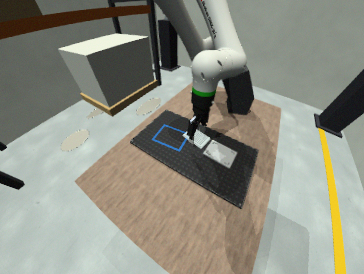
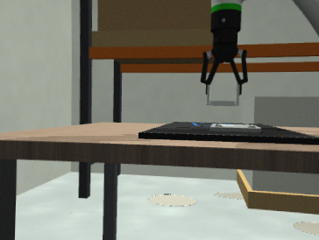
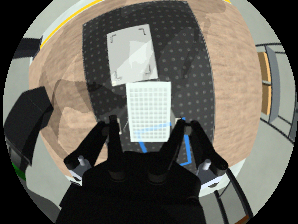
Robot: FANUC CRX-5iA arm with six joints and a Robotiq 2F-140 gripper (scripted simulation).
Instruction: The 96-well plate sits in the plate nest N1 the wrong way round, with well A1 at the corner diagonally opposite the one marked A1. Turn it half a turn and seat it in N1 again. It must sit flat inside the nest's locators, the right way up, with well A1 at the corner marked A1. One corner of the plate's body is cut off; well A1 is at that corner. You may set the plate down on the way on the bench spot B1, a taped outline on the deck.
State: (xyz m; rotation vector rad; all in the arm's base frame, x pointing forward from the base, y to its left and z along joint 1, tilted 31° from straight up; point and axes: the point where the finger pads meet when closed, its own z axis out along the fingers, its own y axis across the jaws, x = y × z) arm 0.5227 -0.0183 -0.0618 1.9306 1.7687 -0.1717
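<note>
plate in gripper, airborne

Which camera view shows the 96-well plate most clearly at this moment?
The wrist view: the 96-well plate faces the camera with its grid of wells visible, held by the gripper above the deck. The exterior view shows only its thin edge between the fingers. In the top view it is small and partly hidden by the gripper.
</note>
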